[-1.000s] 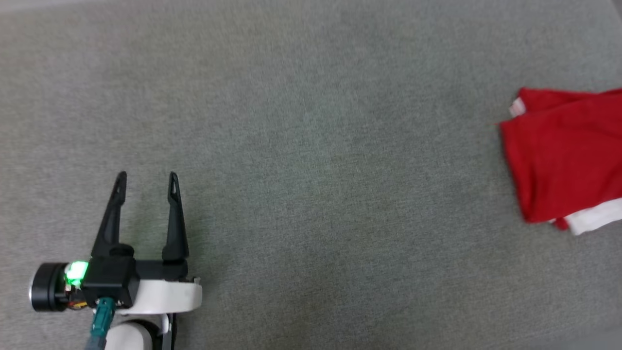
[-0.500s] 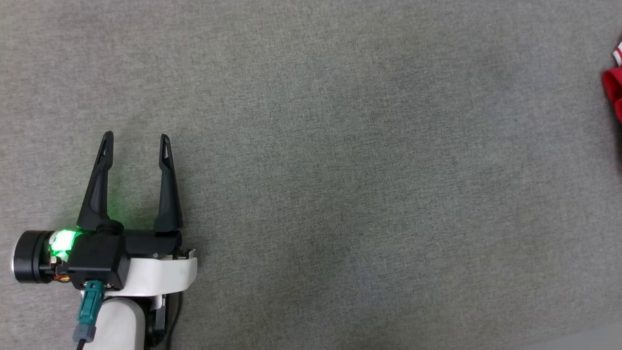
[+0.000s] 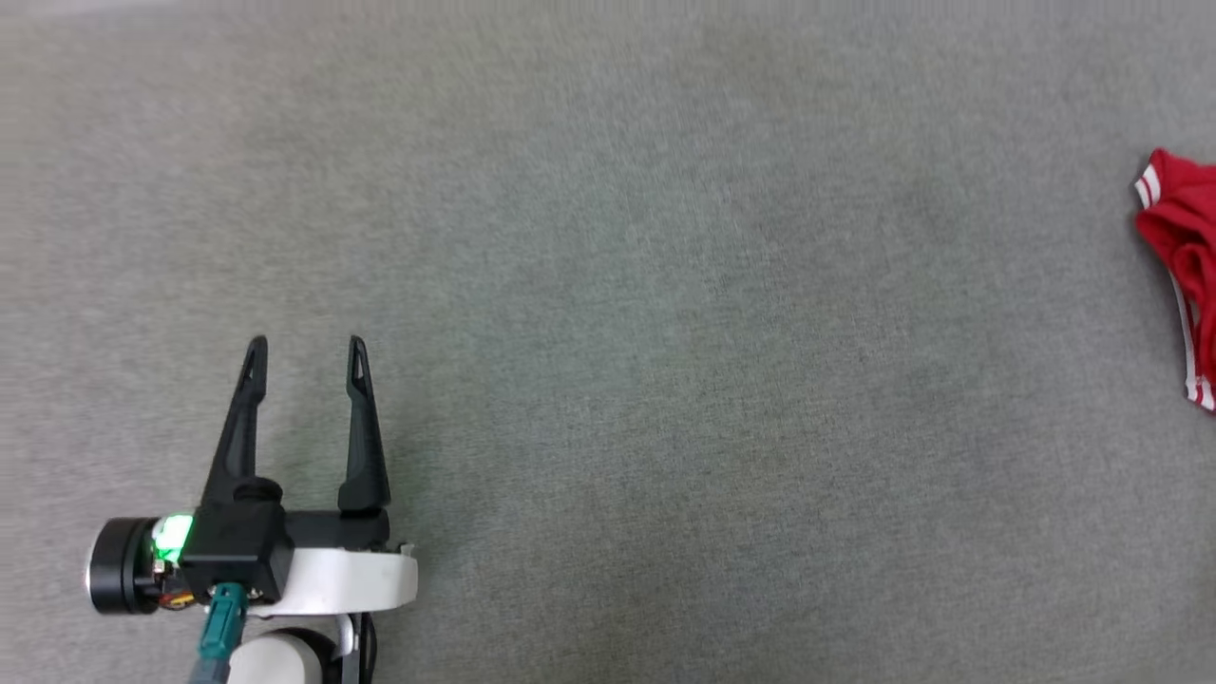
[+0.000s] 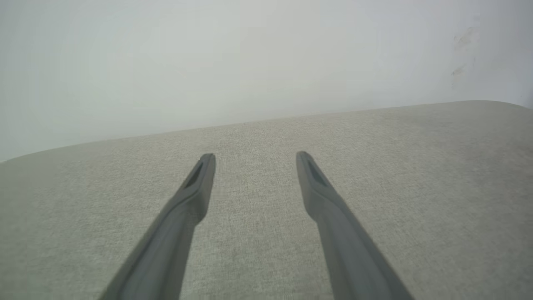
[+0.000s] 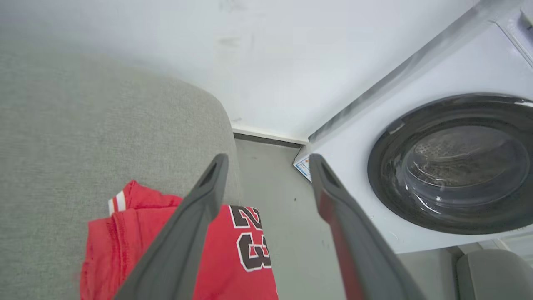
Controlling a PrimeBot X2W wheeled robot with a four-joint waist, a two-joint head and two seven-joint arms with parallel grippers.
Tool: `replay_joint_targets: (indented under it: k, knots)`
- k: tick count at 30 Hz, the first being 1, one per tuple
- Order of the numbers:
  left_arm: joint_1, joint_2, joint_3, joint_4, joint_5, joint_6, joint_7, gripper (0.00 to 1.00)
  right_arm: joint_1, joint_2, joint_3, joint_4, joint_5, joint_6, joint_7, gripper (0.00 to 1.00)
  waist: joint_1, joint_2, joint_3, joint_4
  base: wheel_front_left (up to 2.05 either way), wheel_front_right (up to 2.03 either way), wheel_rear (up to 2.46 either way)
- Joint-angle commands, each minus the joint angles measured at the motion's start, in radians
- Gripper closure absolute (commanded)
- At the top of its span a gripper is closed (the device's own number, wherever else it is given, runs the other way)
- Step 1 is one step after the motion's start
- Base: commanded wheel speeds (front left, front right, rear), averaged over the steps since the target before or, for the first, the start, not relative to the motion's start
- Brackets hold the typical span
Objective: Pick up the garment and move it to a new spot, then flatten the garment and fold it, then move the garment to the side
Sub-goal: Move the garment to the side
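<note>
We read this as the tail end of the job: the garment (image 3: 1183, 237) lies at the far right edge of the grey fabric surface (image 3: 608, 285), well apart from the left tool (image 3: 307, 342). That out-of-the-way spot suits the "move it to the side" step. In the right wrist view the garment (image 5: 225, 266) sits near the surface's rounded corner, with red cloth, a striped trim band and the black "23" print (image 5: 251, 237) turned up. Its near side seems to lap past the edge toward the floor (image 5: 291, 233), though we cannot tell whether it truly overhangs.

The right tool (image 5: 267, 157) hangs above the garment with its fingers spread wide and nothing between them, so the cloth rests by its own weight. The left tool (image 4: 255, 156) is equally wide and empty. It is parked low on the left, over bare fabric, presumably to stay clear while the other arm works.

The bundle looks rumpled rather than crisply squared (soft jersey slumps once nothing pins it). If any of it does hang over the corner, it could creep off toward the floor beside the washing machine (image 5: 449, 166). We would judge a nudge inward a sensible precaution before calling the task finished.
</note>
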Motion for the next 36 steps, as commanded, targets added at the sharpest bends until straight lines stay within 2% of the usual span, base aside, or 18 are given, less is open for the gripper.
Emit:
replay_joint_targets:
  k: [1, 10, 14, 22, 26, 36]
  knots:
    - [0.015, -0.006, 0.001, 0.005, -0.002, 0.005, -0.002, 0.0, 0.018, 0.015, 0.0, -0.019, -0.017, -0.002, -0.033, 0.0, 0.0, 0.0, -0.057, 0.029, 0.0, 0.0, 0.0]
    - [0.08, -0.027, -0.005, 0.045, -0.012, 0.002, -0.002, 0.0, 0.102, 0.216, -0.004, -0.151, -0.11, -0.002, -0.326, 0.0, 0.0, 0.0, -0.182, 0.092, 0.0, 0.0, 0.0]
    - [0.103, -0.033, -0.002, 0.059, -0.015, 0.0, -0.002, 0.0, 0.168, 0.315, 0.003, -0.205, -0.109, -0.002, -0.393, 0.0, 0.0, 0.0, -0.226, 0.119, 0.0, 0.0, 0.0]
    - [0.145, -0.041, -0.01, 0.082, -0.017, -0.001, -0.002, 0.0, 0.354, 0.475, 0.014, -0.321, -0.093, -0.001, -0.425, 0.0, 0.0, 0.0, -0.29, 0.153, 0.0, 0.0, 0.0]
    - [0.162, -0.045, -0.018, 0.095, -0.018, -0.003, -0.002, 0.0, 0.469, 0.533, -0.008, -0.369, -0.077, -0.002, -0.425, 0.0, 0.0, 0.0, -0.322, 0.171, 0.0, 0.0, 0.0]
    - [0.206, -0.05, -0.022, 0.104, -0.017, -0.01, -0.002, 0.0, 0.715, 0.629, -0.048, -0.471, -0.06, -0.001, -0.425, 0.0, 0.0, 0.0, -0.372, 0.19, 0.0, 0.0, 0.0]
